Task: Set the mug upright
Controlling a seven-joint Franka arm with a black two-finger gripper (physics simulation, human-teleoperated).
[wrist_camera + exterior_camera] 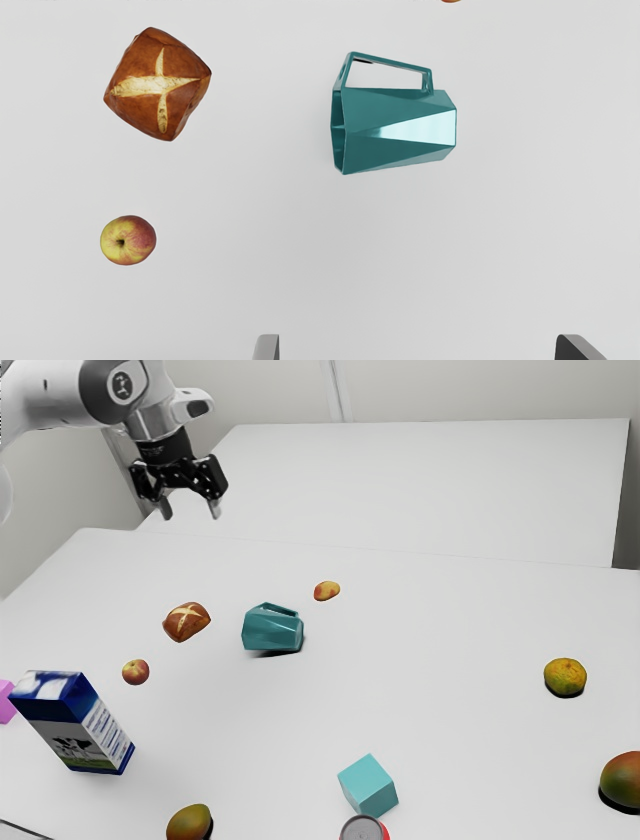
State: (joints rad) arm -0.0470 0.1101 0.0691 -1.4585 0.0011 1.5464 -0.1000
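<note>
Your gripper (191,514) hangs empty, 2 fingers (267,348) wide apart, up above the table (450,640). There's the mug (272,630), lower, toward the exterior view's right, on its side: mouth (338,132) to the bun (187,622), handle (392,61) away from your fingertips. Its long axis runs along your finger line; straddling the body likely wants a turn. Its underside is hidden; the can (362,828) is cut off.

glossy, smooth, hard-faceted teal mug (395,130), crusty brown bread roll (185,95) with rough pale scores, smooth-skinned apple (135,242), matt white table (320,260)
</note>
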